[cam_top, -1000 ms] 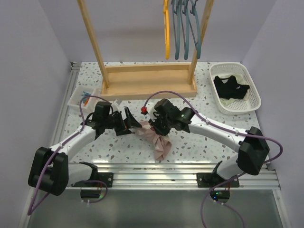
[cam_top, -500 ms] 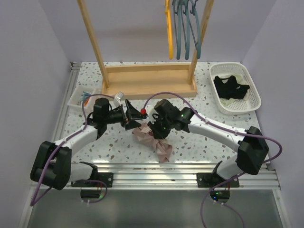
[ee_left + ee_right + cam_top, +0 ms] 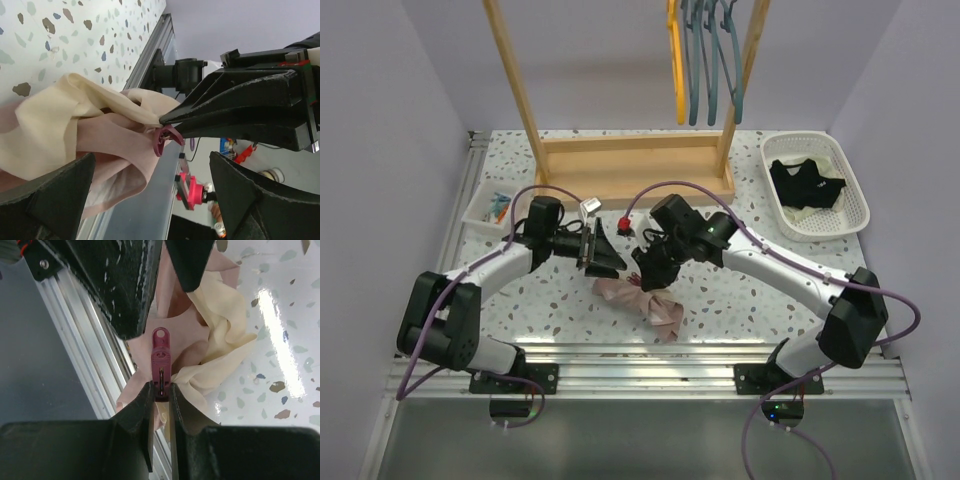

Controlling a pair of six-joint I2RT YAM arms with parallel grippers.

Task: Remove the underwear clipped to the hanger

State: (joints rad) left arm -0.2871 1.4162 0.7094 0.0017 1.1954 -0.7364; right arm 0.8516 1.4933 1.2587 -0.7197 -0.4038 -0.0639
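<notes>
My right pincer (image 3: pixel 161 390) is closed almost fully, its 2 fingers nipping the biting end of a maroon clip (image 3: pixel 161 357) at the middle of the right wrist view. That end bites the pink-mauve underwear (image 3: pixel 182 320), whose cream trim bunches toward the right of that frame. My left pincer (image 3: pixel 152 165) is wide open and holds nothing, 1 finger at the lower left and 1 at the lower right of its view, with cloth and clip between them. From above, the garment hangs from my right pincer over the table (image 3: pixel 740 300) at lower centre, and the black underwear (image 3: pixel 807 182) sits in the white basket (image 3: pixel 820 236) at upper right. I judge this to be the unclipping of the 2nd piece. Next I must close my left pincer on the clip's handles to squeeze it open and free the cloth.
</notes>
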